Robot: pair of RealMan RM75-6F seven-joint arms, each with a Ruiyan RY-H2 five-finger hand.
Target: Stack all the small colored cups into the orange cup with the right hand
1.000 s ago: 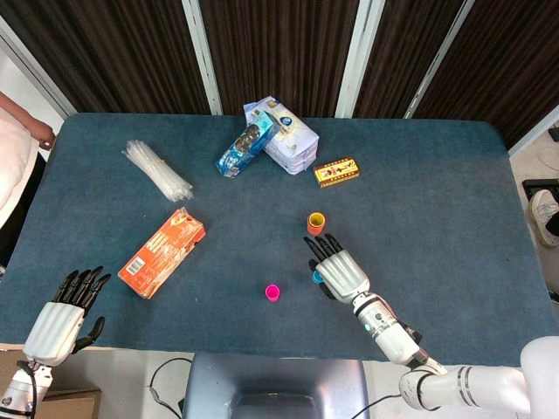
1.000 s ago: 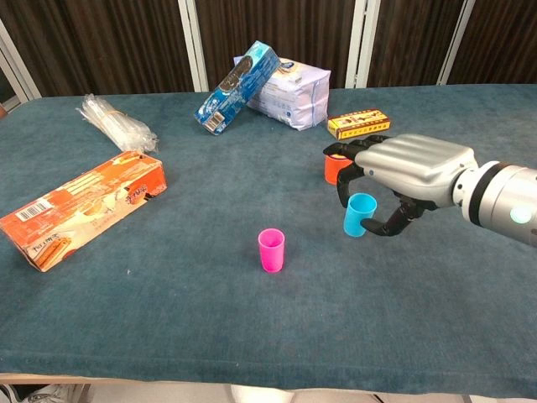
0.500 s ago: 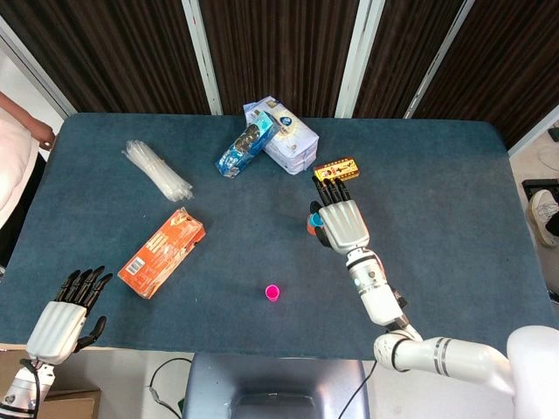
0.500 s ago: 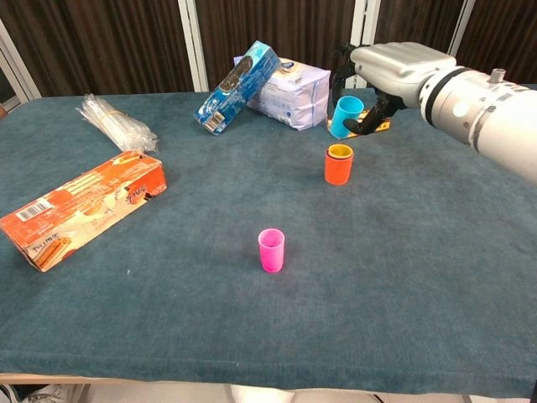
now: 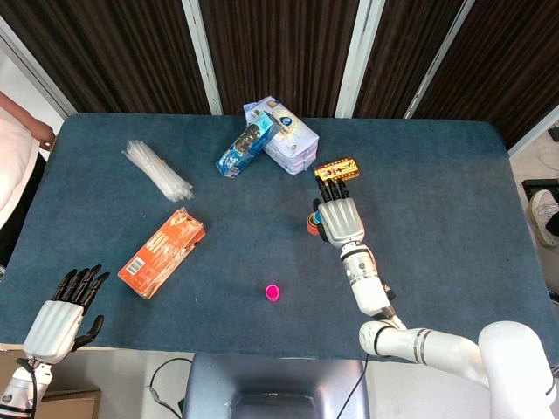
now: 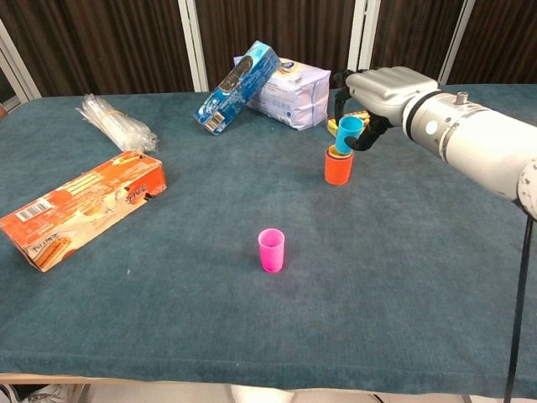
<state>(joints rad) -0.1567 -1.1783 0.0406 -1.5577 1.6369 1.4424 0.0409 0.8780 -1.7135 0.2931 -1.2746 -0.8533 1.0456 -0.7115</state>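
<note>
Chest view shows the right hand (image 6: 379, 91) pinching the blue cup (image 6: 347, 133) by its sides over the orange cup (image 6: 338, 165); it looks light, stiff and probably slick.

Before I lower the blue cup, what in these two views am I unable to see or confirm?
- Head view: the right hand covers part of the blue cup and part of the orange cup.
- Chest view: the blue cup's base blocks the orange cup's mouth, so whether it has entered is unclear; the fingers hide the cup's far side.
- The left hand shows only in the head view, its arm cut off at the bottom edge.
- The labels on the small yellow box are too small to read.
</note>
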